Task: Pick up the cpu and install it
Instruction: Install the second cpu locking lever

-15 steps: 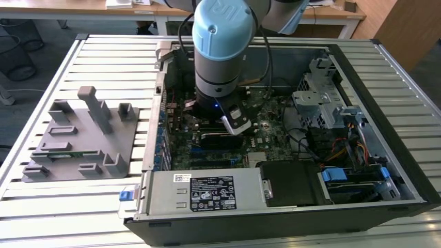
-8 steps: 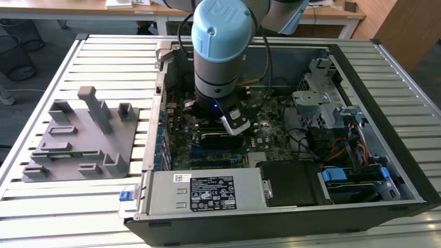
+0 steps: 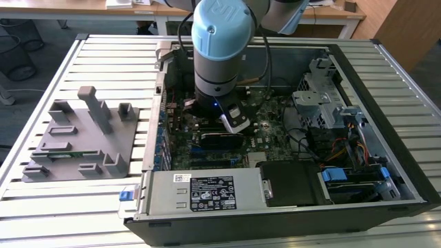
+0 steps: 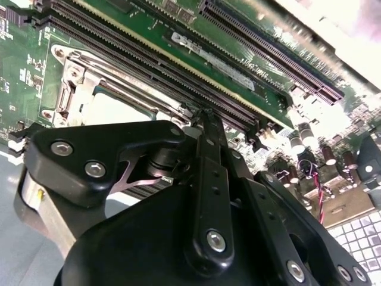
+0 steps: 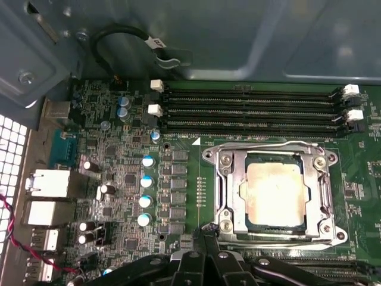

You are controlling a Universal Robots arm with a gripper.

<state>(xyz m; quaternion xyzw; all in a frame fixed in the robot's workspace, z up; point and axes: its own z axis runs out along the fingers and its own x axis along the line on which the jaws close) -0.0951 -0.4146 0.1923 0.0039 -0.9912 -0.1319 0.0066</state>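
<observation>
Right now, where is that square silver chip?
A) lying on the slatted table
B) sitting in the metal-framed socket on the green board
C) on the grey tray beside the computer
B: in the first wrist view the chip sits inside the socket frame on the board.

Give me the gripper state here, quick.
Gripper: shut, holding nothing; its tips sit beside the socket where the cpu already lies.

Lab or workshop: open computer case [image 3: 289, 155] on slatted metal bench [image 3: 103, 57], desks [image 3: 82, 10] behind.
</observation>
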